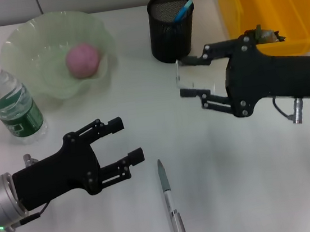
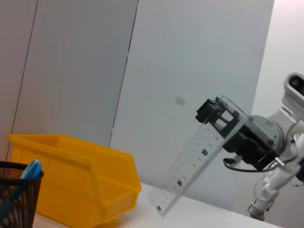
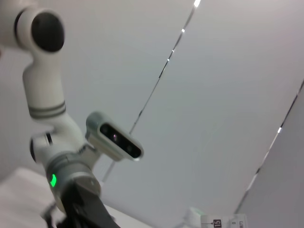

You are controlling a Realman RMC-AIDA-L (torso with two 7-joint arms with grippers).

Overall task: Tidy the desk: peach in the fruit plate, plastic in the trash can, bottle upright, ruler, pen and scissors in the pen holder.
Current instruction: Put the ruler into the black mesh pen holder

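Observation:
My right gripper (image 1: 183,78) is shut on a clear ruler (image 1: 195,77) and holds it in the air, just right of the black mesh pen holder (image 1: 172,34). The left wrist view shows the ruler (image 2: 190,164) hanging tilted from that gripper (image 2: 216,111). A blue handle (image 1: 183,9), apparently the scissors', sticks out of the holder. The pen (image 1: 171,204) lies on the table at the front centre. My left gripper (image 1: 128,139) hovers open and empty to the pen's left. The pink peach (image 1: 83,61) sits in the green fruit plate (image 1: 21,42). The bottle (image 1: 12,102) stands upright.
The yellow bin (image 1: 244,9) serving as trash can stands at the back right, behind my right arm, with crumpled plastic (image 1: 269,35) inside. The bin (image 2: 71,175) and holder (image 2: 16,197) also show in the left wrist view.

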